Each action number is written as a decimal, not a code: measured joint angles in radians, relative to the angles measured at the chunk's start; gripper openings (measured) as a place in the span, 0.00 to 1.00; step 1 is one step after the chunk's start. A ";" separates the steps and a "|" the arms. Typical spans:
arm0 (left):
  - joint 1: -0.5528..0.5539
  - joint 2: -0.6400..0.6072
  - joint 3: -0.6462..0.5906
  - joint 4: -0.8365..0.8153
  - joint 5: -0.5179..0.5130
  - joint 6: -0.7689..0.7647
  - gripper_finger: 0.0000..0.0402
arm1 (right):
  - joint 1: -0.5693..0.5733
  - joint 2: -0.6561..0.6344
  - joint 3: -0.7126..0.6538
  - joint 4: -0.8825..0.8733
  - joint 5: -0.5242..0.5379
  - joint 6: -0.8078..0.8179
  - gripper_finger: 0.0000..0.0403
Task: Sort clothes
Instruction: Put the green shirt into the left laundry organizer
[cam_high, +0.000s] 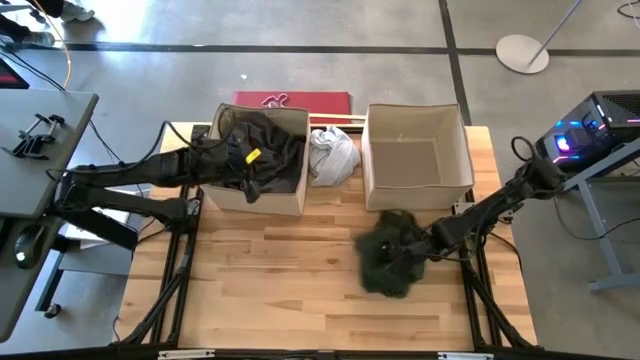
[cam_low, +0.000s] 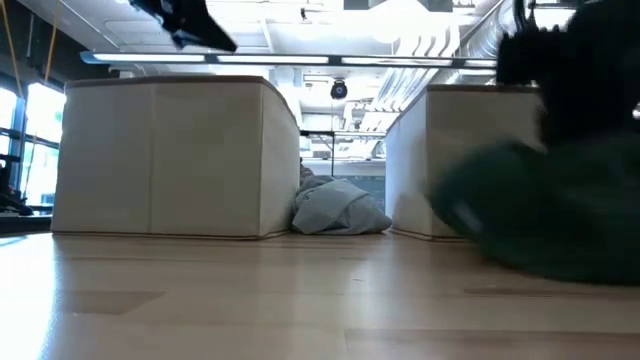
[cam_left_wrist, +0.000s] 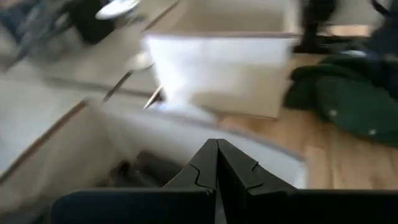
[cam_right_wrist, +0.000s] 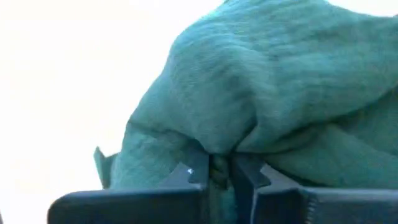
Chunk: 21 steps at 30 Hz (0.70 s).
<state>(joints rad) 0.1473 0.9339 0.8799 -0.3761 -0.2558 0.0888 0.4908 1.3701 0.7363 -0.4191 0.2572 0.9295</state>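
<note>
Counts: 2 beige boxes, 3 garments visible.

Right pincer (cam_right_wrist: 214, 171) clenched on the dark green garment (cam_high: 390, 255), which is moving just over the wooden surface (cam_high: 270, 280), right of its middle.

Left pincer (cam_left_wrist: 217, 163) closed, empty, above the left box (cam_high: 298, 195) holding dark clothing (cam_high: 262, 150).

Light grey-white garment (cam_high: 333, 155) sits between the boxes; right box (cam_high: 466, 150) at the far edge.

Concrete floor (cam_high: 300, 60) beyond.

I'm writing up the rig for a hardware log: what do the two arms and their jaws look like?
Both arms are dark, slim, jointed links with black cables trailing along them. The left gripper ends in flat black angular fingers with notched inner edges on a dark crossbar; a yellow tag shows near it from above. The right gripper has matching dark fingers.
</note>
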 joint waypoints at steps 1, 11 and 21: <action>-0.017 0.010 0.000 0.028 0.023 0.039 0.00 | 0.000 0.000 0.022 0.017 0.044 -0.064 0.03; -0.235 0.148 0.001 0.445 0.232 0.282 0.00 | -0.081 -0.002 0.205 0.297 0.280 -0.643 0.02; -0.389 0.400 0.001 0.730 0.317 0.444 0.26 | -0.232 0.002 0.116 0.563 0.102 -0.670 0.01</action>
<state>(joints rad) -0.2420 1.3335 0.8810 0.3541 0.0615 0.5326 0.2584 1.3720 0.8521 0.1438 0.3595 0.2595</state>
